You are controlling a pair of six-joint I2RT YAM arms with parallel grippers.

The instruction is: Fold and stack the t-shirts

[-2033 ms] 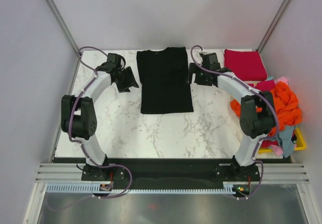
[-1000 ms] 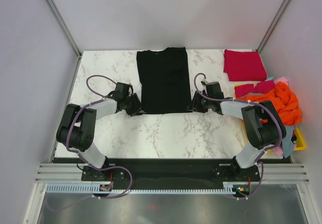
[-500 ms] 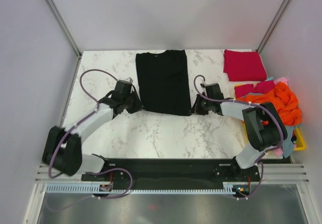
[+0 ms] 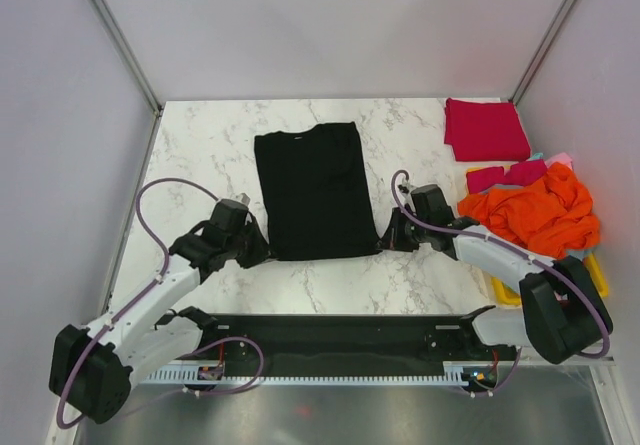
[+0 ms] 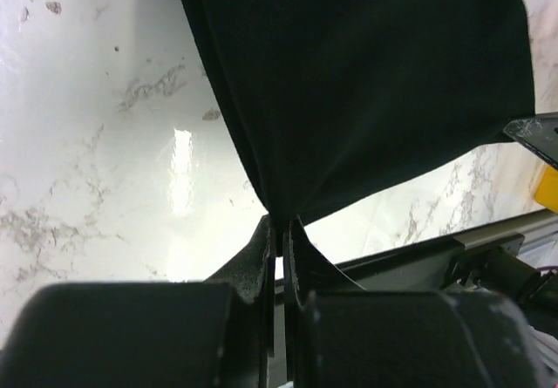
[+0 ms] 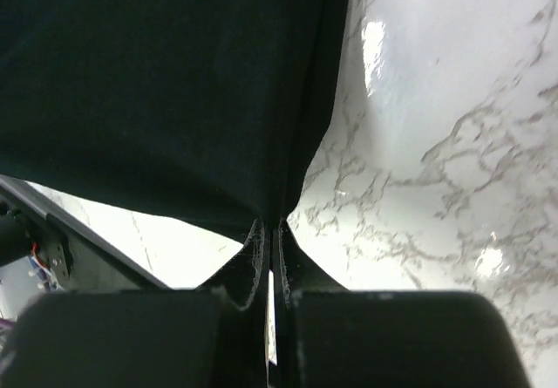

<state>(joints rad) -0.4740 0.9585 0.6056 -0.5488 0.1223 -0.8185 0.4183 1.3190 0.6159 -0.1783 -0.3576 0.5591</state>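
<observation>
The black t-shirt (image 4: pixel 312 193) lies long and narrow on the marble table (image 4: pixel 200 145), its near hem pulled taut between both grippers. My left gripper (image 4: pixel 262 250) is shut on the hem's near left corner; in the left wrist view the black cloth (image 5: pixel 366 83) runs into the pinched fingertips (image 5: pixel 281 224). My right gripper (image 4: pixel 388 237) is shut on the near right corner, with the black cloth (image 6: pixel 166 83) gathered at its tips (image 6: pixel 272 225). A folded crimson t-shirt (image 4: pixel 486 129) lies at the back right. The orange t-shirt (image 4: pixel 535 213) is heaped at the right edge.
A yellow basket (image 4: pixel 597 277) at the right edge holds the orange heap, with pink (image 4: pixel 505 176) and light blue cloth peeking out. White walls and metal posts surround the table. The black rail (image 4: pixel 330 333) runs along the near edge.
Both grippers closed on the black t-shirt's near corners, then dragged it toward the near edge and slightly left. Both arms have drawn back toward their bases.
</observation>
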